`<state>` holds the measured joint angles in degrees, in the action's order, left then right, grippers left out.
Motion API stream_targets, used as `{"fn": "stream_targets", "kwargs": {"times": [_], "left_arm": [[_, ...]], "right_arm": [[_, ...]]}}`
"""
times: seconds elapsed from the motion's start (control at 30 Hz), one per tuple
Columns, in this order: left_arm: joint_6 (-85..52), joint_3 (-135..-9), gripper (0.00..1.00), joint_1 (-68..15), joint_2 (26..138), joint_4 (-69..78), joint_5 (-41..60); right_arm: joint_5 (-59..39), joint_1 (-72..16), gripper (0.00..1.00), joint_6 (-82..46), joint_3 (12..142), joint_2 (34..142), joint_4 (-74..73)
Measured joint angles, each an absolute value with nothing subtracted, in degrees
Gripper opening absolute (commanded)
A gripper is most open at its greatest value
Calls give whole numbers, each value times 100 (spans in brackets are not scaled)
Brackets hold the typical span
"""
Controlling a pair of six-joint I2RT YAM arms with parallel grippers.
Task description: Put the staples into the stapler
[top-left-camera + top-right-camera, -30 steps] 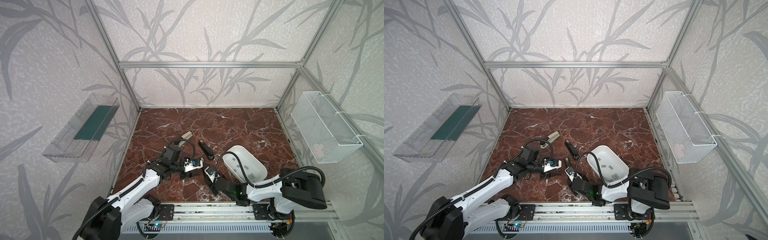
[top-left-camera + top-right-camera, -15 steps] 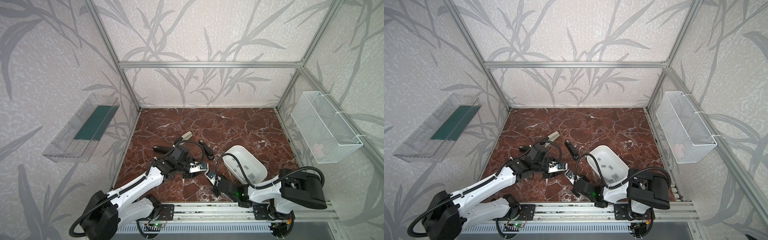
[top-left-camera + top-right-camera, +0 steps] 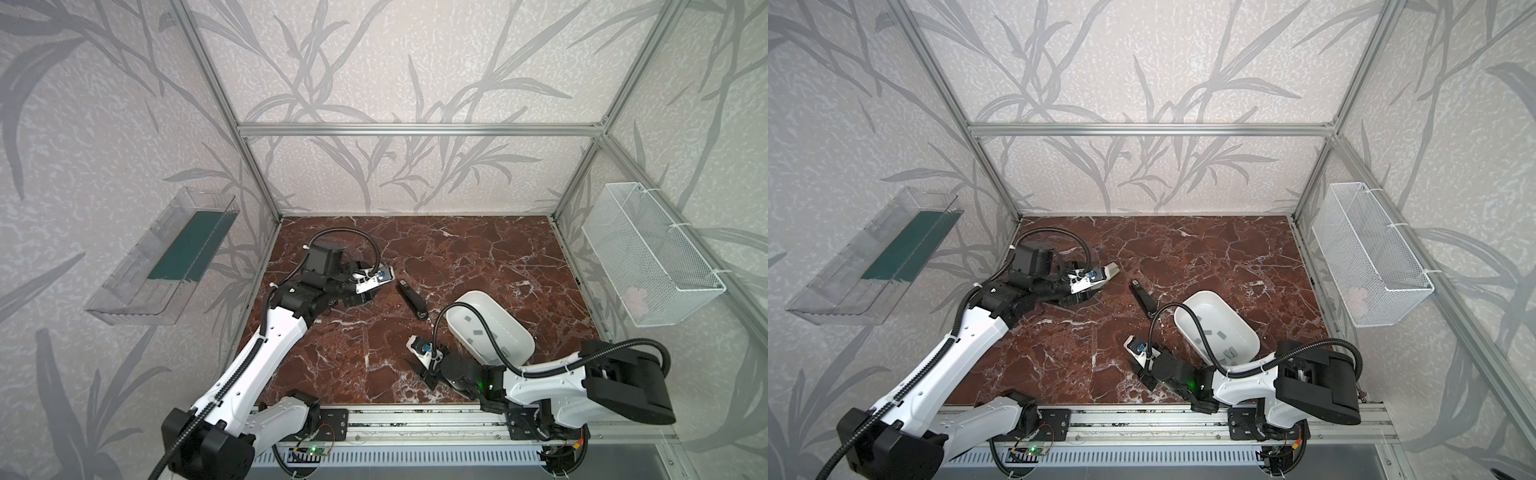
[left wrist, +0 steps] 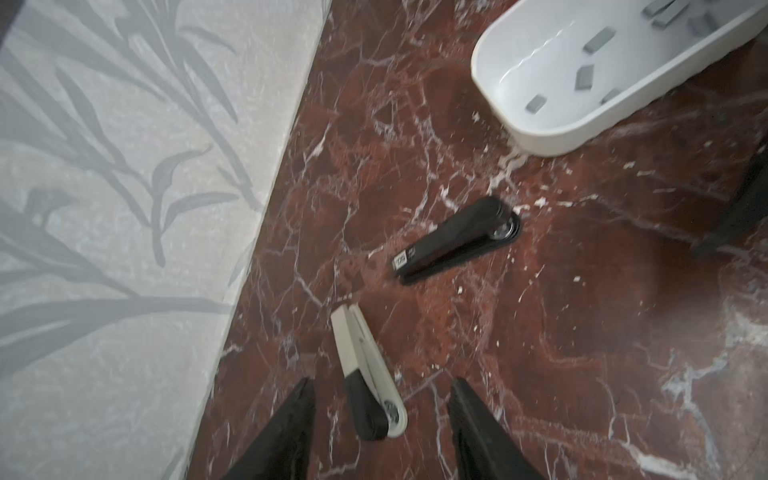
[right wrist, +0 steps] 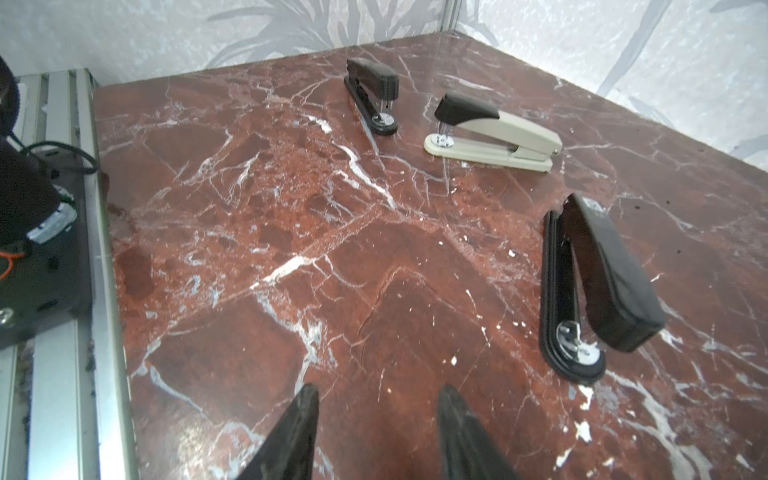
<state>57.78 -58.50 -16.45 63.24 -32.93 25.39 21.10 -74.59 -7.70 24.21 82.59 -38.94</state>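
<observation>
In the left wrist view the grey stapler [image 4: 361, 361] lies at lower centre. Its black-capped head sits between the part-open, empty fingers of the left gripper [image 4: 382, 380], and its long axis runs up-left away from them. The staples [image 4: 598, 39] lie in the white tray [image 4: 540, 141] at upper right. In both top views the tray is nearer the right gripper [image 5: 378, 388], whose fingers are likewise apart and empty.

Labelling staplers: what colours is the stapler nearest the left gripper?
Beige plastic stapler with black cap; clearest in right wrist view.
</observation>
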Motion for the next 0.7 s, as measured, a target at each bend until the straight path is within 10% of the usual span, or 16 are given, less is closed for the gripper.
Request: {"fn": "stream_targets", "kwargs": {"times": [0.7], "left_arm": [[7363, -6989, 49, -1721, 9054, -3181, 4265]], "right_arm": [[1986, -5885, 46, -919, 1533, 8737, -4759]]}}
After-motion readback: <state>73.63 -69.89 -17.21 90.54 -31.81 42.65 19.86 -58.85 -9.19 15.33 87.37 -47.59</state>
